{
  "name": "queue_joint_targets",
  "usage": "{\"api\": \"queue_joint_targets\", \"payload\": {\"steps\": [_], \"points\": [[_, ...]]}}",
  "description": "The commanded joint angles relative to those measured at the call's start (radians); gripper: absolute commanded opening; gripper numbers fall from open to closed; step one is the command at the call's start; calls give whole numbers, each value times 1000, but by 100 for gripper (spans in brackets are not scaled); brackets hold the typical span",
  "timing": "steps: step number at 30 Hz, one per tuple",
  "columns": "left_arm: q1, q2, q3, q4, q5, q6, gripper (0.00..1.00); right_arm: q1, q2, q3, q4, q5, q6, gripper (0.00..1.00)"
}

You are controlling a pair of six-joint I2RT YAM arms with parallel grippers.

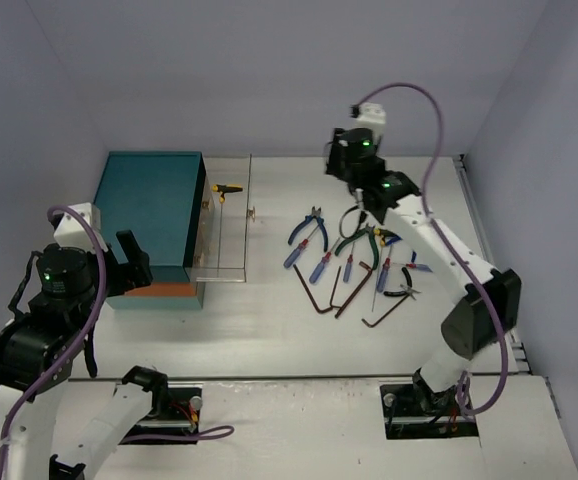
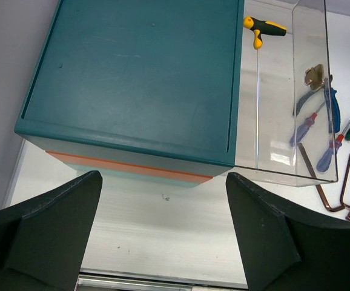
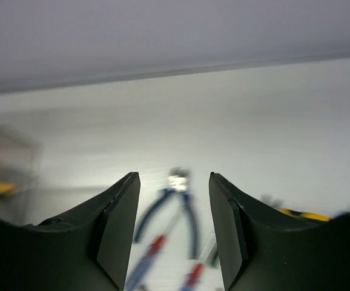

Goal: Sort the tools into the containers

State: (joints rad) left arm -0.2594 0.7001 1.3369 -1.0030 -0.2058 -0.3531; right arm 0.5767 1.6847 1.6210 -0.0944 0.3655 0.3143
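Note:
The teal chest [image 1: 149,205] stands at the left, and its clear drawer [image 1: 225,225] is pulled out to the right. A yellow-and-black T-handle tool [image 1: 227,188] lies in the drawer and also shows in the left wrist view [image 2: 261,27]. Blue pliers [image 1: 309,225], green pliers [image 1: 354,240], screwdrivers [image 1: 319,266] and hex keys [image 1: 321,297] lie loose on the table. My right gripper [image 1: 341,170] is open and empty, above the table behind the tools. The blurred blue pliers [image 3: 175,203] show between its fingers. My left gripper [image 1: 129,260] is open and empty in front of the chest [image 2: 132,79].
The drawer's brass knob [image 2: 314,76] faces the tool pile. Walls close in at the back and on both sides. A rail [image 1: 489,260] runs along the table's right edge. The table's near edge [image 2: 163,280] lies below my left fingers.

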Motion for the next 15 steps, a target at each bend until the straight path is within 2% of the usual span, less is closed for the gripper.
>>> {"api": "queue_joint_targets", "payload": {"steps": [1, 7, 15], "points": [[-8, 24, 20, 37, 15, 0, 81, -194, -131, -208, -21, -57, -49, 46], [-13, 31, 5, 37, 29, 0, 81, -393, -153, -416, -36, -198, -42, 38], [-15, 47, -1, 37, 37, 3, 81, -426, 7, -426, -42, -222, -76, 29]]}}
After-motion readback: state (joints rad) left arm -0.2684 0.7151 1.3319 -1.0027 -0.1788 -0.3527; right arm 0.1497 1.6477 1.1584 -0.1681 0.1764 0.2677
